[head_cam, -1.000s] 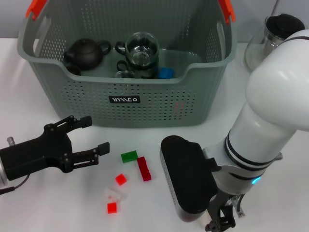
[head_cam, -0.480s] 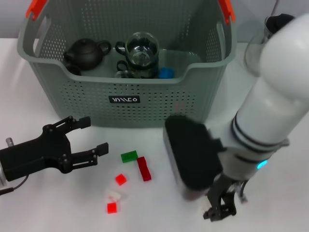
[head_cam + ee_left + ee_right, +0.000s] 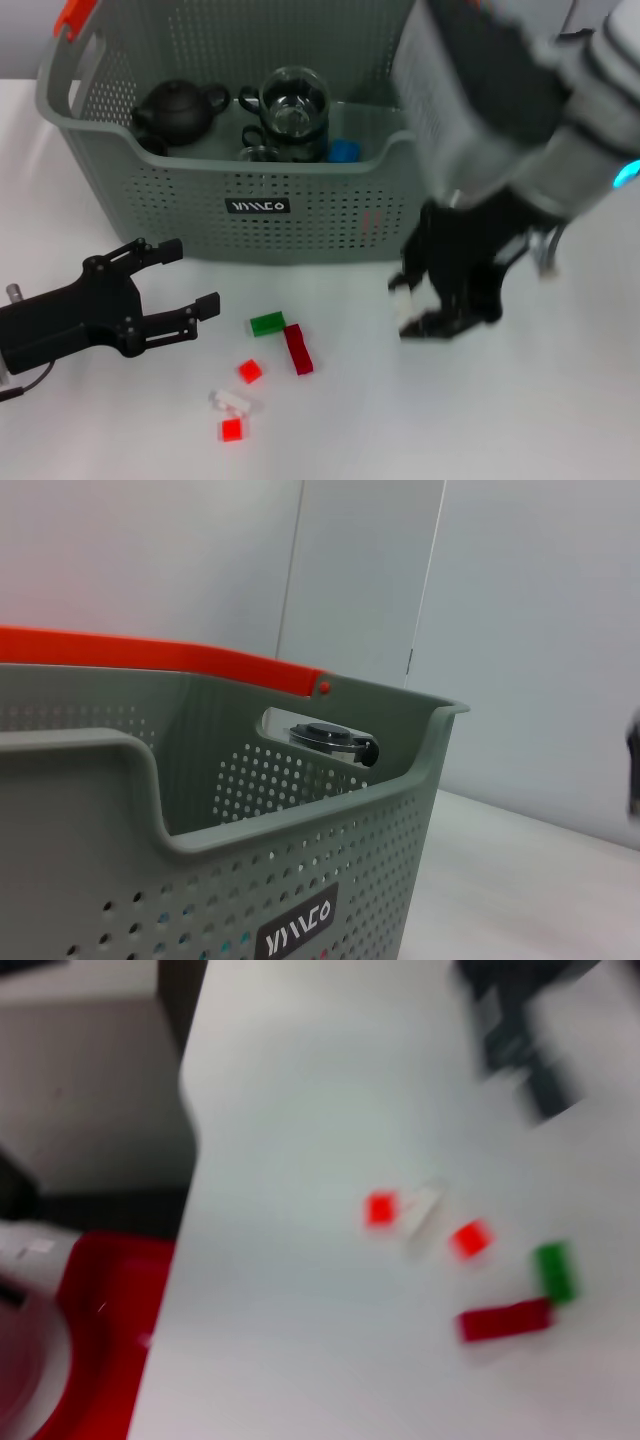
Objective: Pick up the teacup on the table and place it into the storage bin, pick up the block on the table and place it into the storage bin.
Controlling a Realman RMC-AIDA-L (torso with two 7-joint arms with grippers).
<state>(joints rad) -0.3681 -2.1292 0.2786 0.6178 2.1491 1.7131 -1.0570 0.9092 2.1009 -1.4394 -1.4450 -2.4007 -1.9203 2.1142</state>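
Large grey-green perforated plastic storage bin (image 3: pixel 300 215) with orange handle pieces (image 3: pixel 75 17) and a black label with white lettering (image 3: pixel 258 206) sat at far side of white bench (image 3: pixel 330 420). Inside the bin: dark round teapot (image 3: pixel 178 108) at left, clear glass teacup (image 3: pixel 294 100) in the middle, a second glass piece (image 3: pixel 256 152) near it, small blue block (image 3: pixel 344 151) to the right of them.

On the bench near the bin: green block (image 3: pixel 267 323), dark red long block (image 3: pixel 298 348) touching or just beside it, small red block (image 3: pixel 250 371), white block (image 3: pixel 232 401), another small red block (image 3: pixel 231 430) nearest. The same blocks showed in the right wrist view, blurred.

Left gripper (image 3: pixel 175 285), black, hovered low over the bench at near left, jaws apart, nothing between them, pointing toward the blocks. Left wrist view showed the bin wall and label close up.

Right gripper (image 3: pixel 430 305), black, hung above the bench right of the blocks, just near the bin's right front corner, motion-blurred. A small white thing (image 3: pixel 402 302) showed at its fingers, held. Jaw state: closed on it.

Glass jar with black lid (image 3: pixel 330 742) visible beyond the bin.
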